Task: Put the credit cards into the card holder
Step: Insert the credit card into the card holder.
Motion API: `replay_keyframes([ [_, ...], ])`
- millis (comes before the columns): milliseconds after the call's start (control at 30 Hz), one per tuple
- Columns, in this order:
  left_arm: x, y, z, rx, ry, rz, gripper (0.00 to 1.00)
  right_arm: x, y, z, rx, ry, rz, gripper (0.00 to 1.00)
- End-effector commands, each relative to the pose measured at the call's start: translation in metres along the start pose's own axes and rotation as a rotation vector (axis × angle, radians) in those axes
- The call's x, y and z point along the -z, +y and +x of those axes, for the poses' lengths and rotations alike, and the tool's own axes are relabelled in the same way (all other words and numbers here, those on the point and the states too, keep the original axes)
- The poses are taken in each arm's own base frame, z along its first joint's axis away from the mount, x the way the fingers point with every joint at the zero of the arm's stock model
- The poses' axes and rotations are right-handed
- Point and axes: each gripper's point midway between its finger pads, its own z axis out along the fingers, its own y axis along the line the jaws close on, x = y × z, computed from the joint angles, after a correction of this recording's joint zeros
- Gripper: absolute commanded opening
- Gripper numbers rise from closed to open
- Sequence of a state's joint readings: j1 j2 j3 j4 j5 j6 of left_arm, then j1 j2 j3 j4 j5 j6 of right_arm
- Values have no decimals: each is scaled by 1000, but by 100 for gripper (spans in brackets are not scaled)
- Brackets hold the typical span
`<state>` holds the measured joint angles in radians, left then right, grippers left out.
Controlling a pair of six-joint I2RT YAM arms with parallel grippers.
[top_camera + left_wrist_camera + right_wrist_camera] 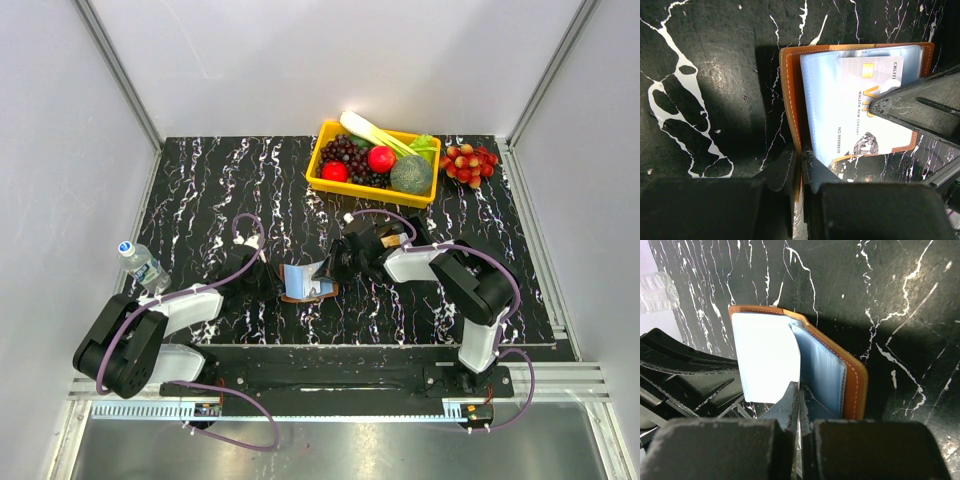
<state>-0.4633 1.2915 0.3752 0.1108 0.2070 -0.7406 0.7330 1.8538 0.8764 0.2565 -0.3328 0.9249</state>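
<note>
Left claw (799, 159) clamps open tan card holder (790, 100), white card (855, 115) in sleeve.

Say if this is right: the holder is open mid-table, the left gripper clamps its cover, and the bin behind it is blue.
Not blue: the bin is yellow, as the top view shows. The rest stands: the holder is open mid-table and the left gripper clamps its cover.
</note>
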Motion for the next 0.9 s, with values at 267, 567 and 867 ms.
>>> replay_keyframes([
  [267, 0, 27, 21, -19, 81, -101, 0, -9, -44, -2, 100, -70, 198, 0],
  [567, 0, 27, 22, -25, 88, -103, 0, -5, -56, -10, 110, -117, 267, 0],
  [867, -3, 28, 24, -23, 97, -104, 0, -16, -47, 0, 84, -51, 203, 0],
])
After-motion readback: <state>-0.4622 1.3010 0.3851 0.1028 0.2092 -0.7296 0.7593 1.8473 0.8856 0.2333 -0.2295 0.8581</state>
